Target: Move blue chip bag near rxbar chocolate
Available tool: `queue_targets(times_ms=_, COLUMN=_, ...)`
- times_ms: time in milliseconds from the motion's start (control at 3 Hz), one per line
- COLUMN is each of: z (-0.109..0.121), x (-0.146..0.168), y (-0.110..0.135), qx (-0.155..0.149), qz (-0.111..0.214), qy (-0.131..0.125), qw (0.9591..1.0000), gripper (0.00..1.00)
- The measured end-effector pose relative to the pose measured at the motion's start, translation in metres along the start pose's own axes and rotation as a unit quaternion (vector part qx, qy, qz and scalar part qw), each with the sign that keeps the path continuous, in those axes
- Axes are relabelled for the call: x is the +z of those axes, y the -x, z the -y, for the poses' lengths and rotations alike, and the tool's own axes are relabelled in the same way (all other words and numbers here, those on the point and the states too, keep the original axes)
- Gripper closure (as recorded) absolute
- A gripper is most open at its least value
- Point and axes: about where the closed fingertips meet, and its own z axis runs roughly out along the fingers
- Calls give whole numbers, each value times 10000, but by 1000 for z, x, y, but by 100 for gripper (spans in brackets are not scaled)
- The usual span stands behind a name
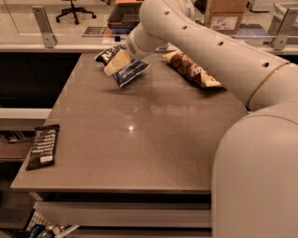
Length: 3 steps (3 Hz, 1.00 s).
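Grey-brown table (153,139): at its far left the blue chip bag (132,72) slants, long axis far-left to near-right, under the open gripper (116,65); rxbar chocolate (43,146) lies near-left, well apart.

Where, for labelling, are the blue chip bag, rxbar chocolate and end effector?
blue chip bag (135,71): camera view, blue foil body.
rxbar chocolate (43,147): camera view, wrapper's middle.
end effector (112,68): camera view, fingertips over bag.

Brown-and-yellow chip bag (191,69) on grey table (139,139), office chair (74,9) beyond

Grey table (153,153), office chair (74,10) behind it.
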Motion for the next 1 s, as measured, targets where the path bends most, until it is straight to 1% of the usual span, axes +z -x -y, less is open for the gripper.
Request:
queue_targets(times_ms=333, z=-3, x=25, y=2, qx=144, qz=115, qy=285, qw=9994, gripper=0)
queue_targets(times_ms=667, z=-5, x=28, y=1, qx=150, qz=105, qy=306, qw=9994, gripper=17)
queue_targets(times_ms=1000, z=-6, x=31, y=1, qx=146, qz=92, qy=324, qw=9993, gripper=40)
